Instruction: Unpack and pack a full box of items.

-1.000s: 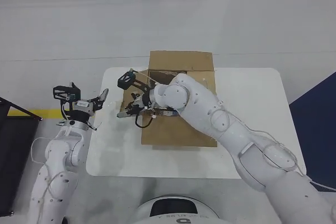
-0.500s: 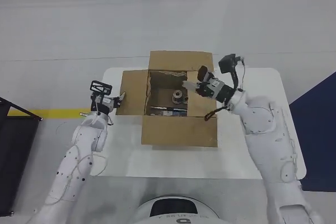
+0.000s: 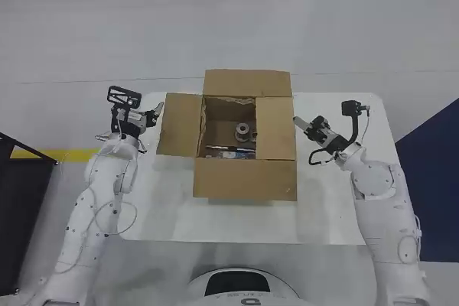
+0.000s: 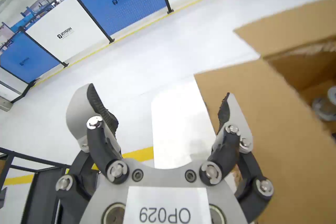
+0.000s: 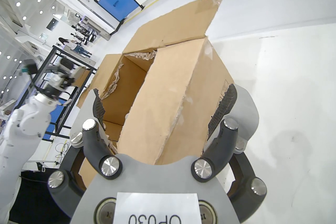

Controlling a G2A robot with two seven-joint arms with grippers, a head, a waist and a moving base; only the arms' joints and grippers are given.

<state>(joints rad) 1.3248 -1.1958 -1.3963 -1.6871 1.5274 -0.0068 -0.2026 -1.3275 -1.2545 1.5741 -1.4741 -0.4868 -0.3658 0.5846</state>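
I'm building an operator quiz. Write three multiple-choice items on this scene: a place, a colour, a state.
1. Where is the round metal part? A. on the floor B. inside the cardboard box C. in a gripper
2. What colour is the table? A. white B. black C. green
3. How is the left gripper? A. shut on a flap B. open C. shut on the part
Key: B, it lies on the box bottom; A, its bare top shows white; B, its jaws stand wide apart.
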